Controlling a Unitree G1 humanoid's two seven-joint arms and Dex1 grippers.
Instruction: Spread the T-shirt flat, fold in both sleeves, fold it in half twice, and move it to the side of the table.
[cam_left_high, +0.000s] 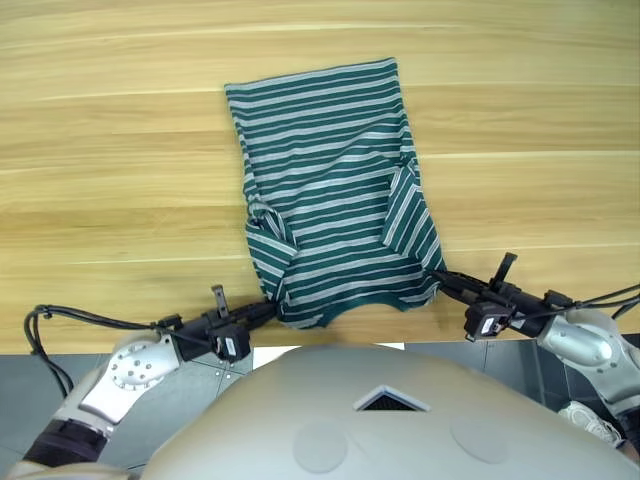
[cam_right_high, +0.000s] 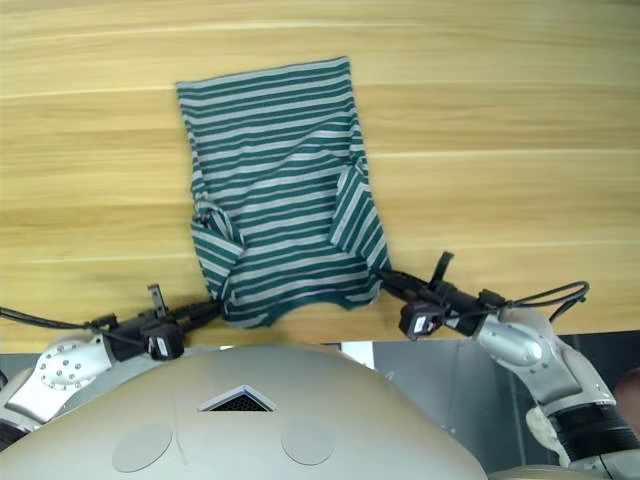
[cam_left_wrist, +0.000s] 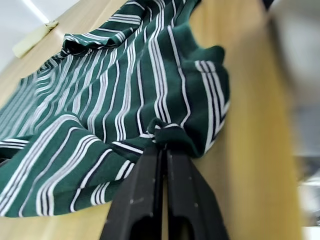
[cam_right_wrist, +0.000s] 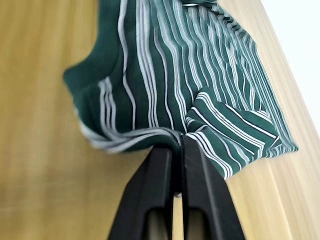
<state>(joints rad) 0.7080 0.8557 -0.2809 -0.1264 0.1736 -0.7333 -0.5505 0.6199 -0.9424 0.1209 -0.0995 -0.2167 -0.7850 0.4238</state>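
A pale wooden counter (cam_left_high: 520, 120) stretches ahead of us. Our left fingers (cam_left_wrist: 159, 155) are clamped on the near left corner of the T-shirt (cam_left_high: 330, 190). Our right fingers (cam_right_wrist: 169, 155) are clamped on its near right corner, both at the counter's near edge. The T-shirt lies lengthwise away from us, its sleeves (cam_left_high: 405, 205) already turned in. We judge the first half-fold is in hand. Next we should lift both corners together and carry them evenly to the far hem (cam_left_high: 310, 78).

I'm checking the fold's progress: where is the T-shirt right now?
In the left eye view the T-shirt lies mid-table on the wooden table, its near edge pinched at both corners by the left gripper and right gripper.
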